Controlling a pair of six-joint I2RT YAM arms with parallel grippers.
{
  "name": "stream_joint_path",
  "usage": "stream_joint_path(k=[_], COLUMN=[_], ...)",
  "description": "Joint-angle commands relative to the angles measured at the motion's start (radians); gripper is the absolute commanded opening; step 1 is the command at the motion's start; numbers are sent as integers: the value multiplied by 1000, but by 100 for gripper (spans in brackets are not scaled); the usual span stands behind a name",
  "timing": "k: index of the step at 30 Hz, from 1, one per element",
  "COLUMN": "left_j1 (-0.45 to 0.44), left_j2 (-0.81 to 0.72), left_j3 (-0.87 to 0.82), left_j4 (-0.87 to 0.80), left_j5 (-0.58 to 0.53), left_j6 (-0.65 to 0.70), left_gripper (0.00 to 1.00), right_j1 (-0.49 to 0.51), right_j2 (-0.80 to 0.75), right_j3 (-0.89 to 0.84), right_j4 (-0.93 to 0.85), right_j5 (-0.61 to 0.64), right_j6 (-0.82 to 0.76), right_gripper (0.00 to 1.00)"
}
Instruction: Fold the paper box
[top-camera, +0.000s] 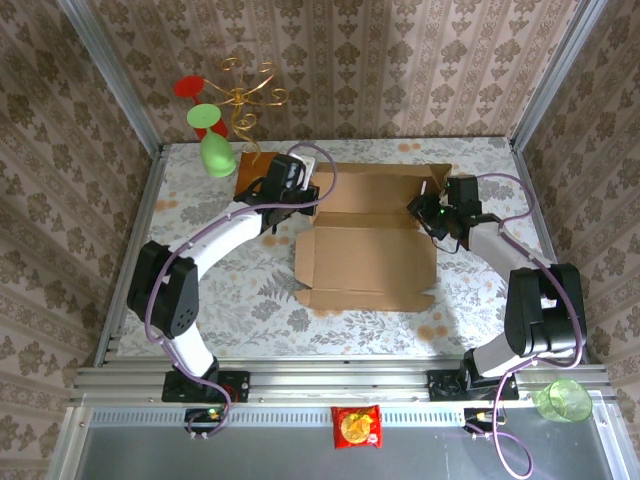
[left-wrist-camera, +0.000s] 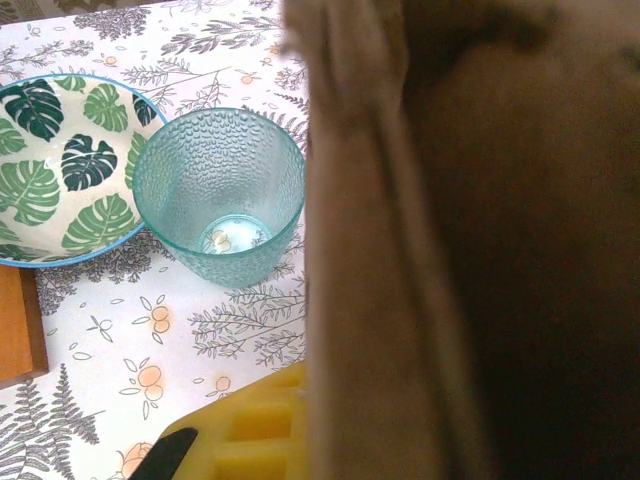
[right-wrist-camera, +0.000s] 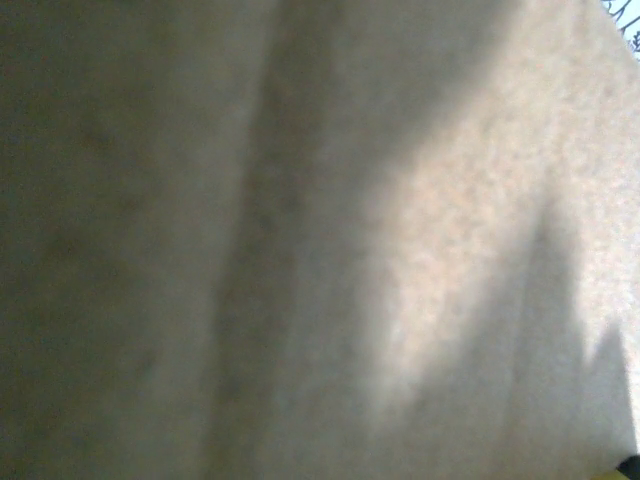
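Top external view. Item one: the paper box (top-camera: 370, 255), plain brown cardboard, lay opened out at the centre of the flower-patterned table (top-camera: 200, 290), with its rear panel toward the upper part of the frame and flaps spread at each side.

Item two: the left gripper (top-camera: 297, 190) sat at the box's upper left corner, jaws closed. I could not tell whether cardboard was pinched between them.

Item three: the right gripper (top-camera: 432, 212) sat at the box's upper right corner. It stood part open; I could not tell whether it held anything.

Sundries: a gold wire stand (top-camera: 250, 90) and a green glass (top-camera: 217, 155) at upper left, a red packet (top-camera: 355, 425) at bottom centre, and a green cup (top-camera: 563, 400) at lower right.

Left wrist view. The box's cardboard (left-wrist-camera: 470, 250) stood very close across the right half, blurred. Left of it were a teal dimpled tumbler (left-wrist-camera: 220, 190), a leaf-print bowl (left-wrist-camera: 60, 170) touching it, a wooden slab (left-wrist-camera: 18, 330) at the left edge, and the gripper's own yellow finger (left-wrist-camera: 255, 430) at the bottom.

Right wrist view. The box's cardboard (right-wrist-camera: 400, 250) was close and blurred, lit at right and shadowed at left.
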Motion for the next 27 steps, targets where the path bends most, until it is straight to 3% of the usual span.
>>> stream_joint_path(k=[1, 9, 16, 21, 25, 27], left_j1=[2, 16, 44, 76, 103, 114], left_j2=[8, 8, 3, 0, 10, 16], left_j3=[49, 61, 73, 98, 123, 133], left_j4=[20, -7, -34, -59, -79, -85], left_j5=[52, 58, 72, 152, 219, 253], left_j6=[-34, -30, -20, -1, 7, 9], left_gripper=[0, 0, 0, 0, 0, 0], right_j1=[12, 9, -66, -186, -252, -313], right_j2=[8, -60, -281, -395, -339, -288], right_j3=[23, 82, 152, 218, 294, 308], right_j4=[14, -109, -243, -278, -279, -231], right_j5=[-6, -25, -56, 5, 82, 45], right_j6=[5, -76, -180, -195, -158, -133], right_gripper=[44, 52, 55, 45, 43, 36])
